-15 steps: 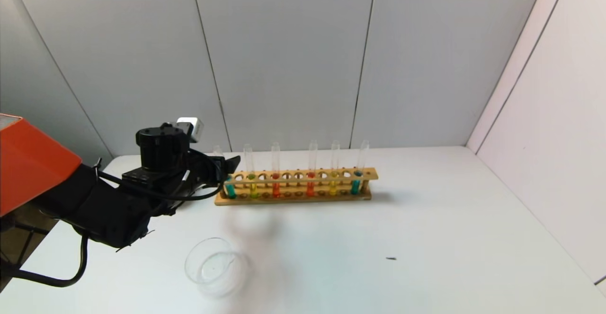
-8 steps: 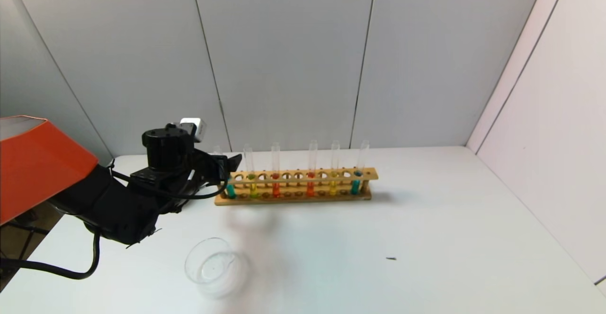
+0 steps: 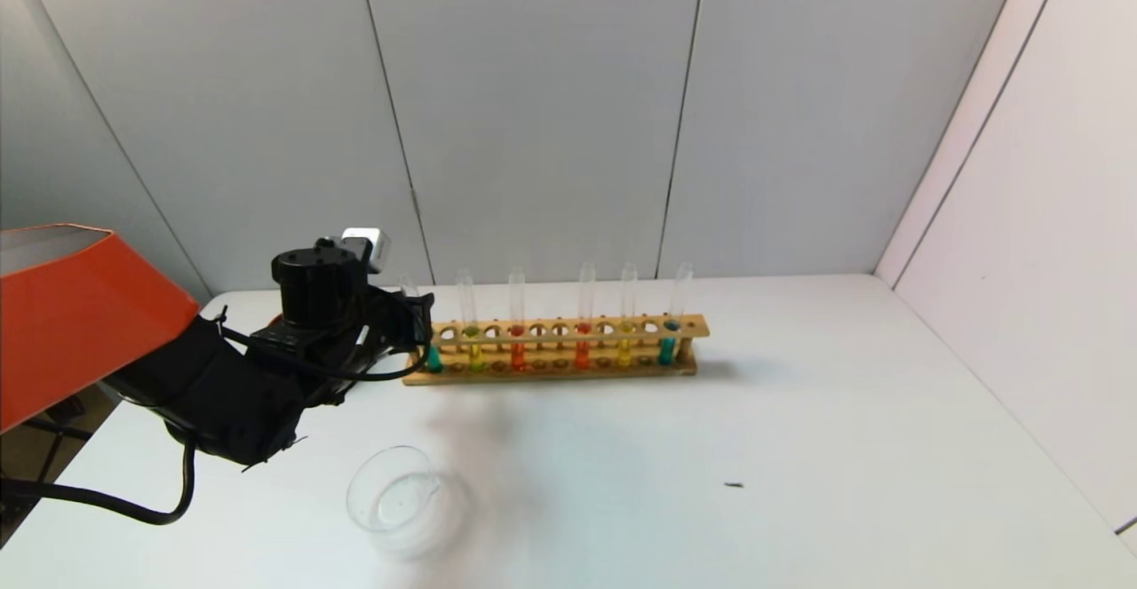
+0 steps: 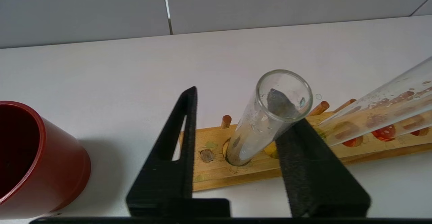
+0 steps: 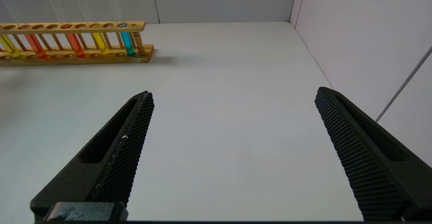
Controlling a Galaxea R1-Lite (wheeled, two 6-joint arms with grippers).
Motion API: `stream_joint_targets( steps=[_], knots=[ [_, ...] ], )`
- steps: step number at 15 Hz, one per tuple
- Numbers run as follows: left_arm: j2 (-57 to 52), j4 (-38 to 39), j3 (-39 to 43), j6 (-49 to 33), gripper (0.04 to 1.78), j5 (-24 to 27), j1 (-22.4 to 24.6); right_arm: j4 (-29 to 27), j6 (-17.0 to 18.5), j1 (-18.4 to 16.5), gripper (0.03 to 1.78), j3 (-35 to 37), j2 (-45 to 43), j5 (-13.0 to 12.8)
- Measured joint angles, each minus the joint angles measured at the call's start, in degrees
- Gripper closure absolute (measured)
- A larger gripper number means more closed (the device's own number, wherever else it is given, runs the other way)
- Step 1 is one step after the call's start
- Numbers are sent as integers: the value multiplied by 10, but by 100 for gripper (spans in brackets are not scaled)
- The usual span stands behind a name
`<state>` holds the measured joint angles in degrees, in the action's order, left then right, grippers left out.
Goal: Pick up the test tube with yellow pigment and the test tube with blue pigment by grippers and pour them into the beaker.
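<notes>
Grasp stage only: left gripper (image 4: 236,149) spread around the test tube with blue pigment (image 4: 266,116) at the rack (image 3: 551,367) end, beaker (image 3: 404,500) empty, yellow tube (image 3: 473,327) untouched.

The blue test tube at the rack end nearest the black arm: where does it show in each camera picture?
Head view: the test tube with blue pigment stands at the wooden rack's left end, by the left gripper.
Left wrist view: centre, in its hole, inside the open left gripper.
Right wrist view: not in it; only the second blue tube shows, beyond the right gripper.
Shared landmark: the wooden rack.
</notes>
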<state>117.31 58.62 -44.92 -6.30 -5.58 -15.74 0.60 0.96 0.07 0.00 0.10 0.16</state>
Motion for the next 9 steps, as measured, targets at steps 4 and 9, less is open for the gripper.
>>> stream_joint_targets(
  steps=[4,9],
  knots=[
    [-1,1,3,2,151,0,-1,0,0,0,7,0,0,0],
    [-5,-1,4,4,151,0,-2,0,0,0,7,0,0,0]
  ],
)
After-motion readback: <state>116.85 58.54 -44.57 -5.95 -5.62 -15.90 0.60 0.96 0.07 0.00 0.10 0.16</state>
